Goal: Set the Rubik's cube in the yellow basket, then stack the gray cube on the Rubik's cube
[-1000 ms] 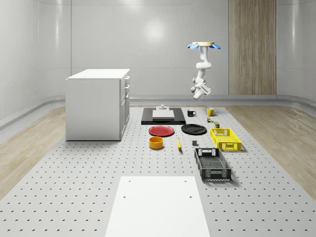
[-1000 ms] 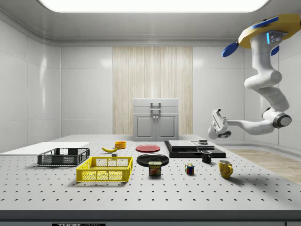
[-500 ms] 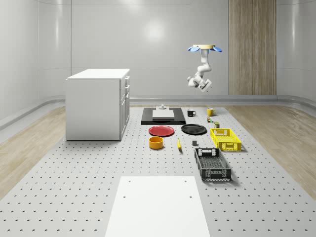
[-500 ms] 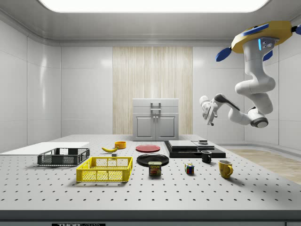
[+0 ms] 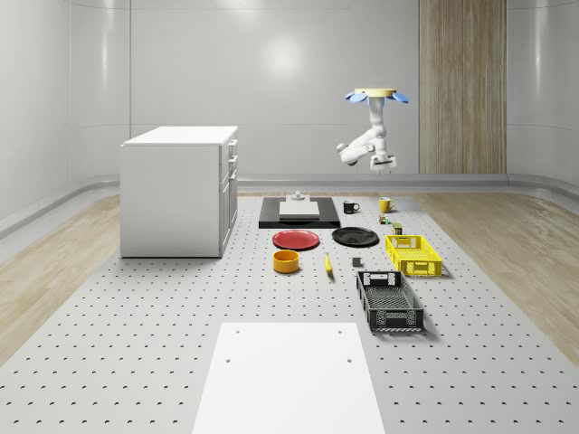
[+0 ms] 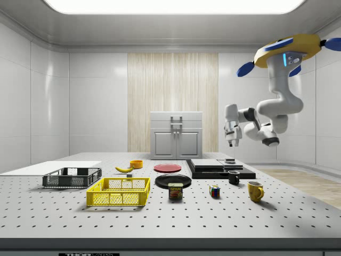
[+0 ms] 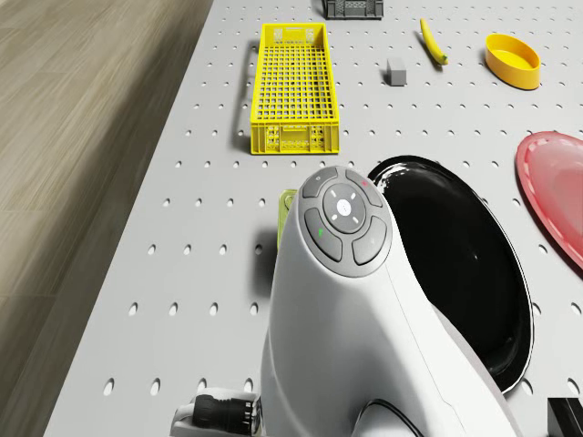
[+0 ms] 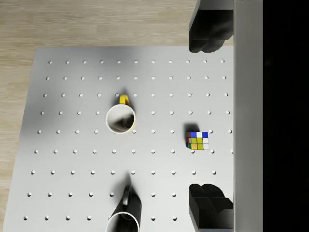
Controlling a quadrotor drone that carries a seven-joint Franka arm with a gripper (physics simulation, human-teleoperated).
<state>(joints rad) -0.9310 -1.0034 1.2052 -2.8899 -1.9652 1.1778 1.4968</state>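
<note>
The Rubik's cube point(image 8: 197, 140) lies on the perforated table, far below my open gripper point(image 8: 207, 118) and between its two dark fingers point(image 8: 207, 29). In the side view the gripper point(image 6: 233, 142) points straight down, high above the black slab's near end, with the Rubik's cube point(image 6: 214, 191) lower and nearer the camera. The drone point(image 6: 287, 48) hovers high over the table's far end point(image 5: 374, 93). The yellow basket point(image 5: 413, 254) point(image 7: 290, 86) is empty. The small gray cube point(image 7: 395, 72) point(image 5: 356, 262) sits on the table beside the basket.
A yellow mug point(image 8: 121, 118) and a black mug point(image 8: 125, 212) stand near the Rubik's cube. A spam can point(image 6: 175, 191), black plate point(image 7: 455, 264), red plate point(image 5: 296, 240), orange bowl point(image 7: 513, 60), banana point(image 7: 433, 41) and black basket point(image 5: 389, 301) are also on the table, left of which stands a white cabinet point(image 5: 181, 190).
The arm has folded up and turned the gripper from pointing sideways to pointing straight down. The drone has shifted toward the side view's left.
</note>
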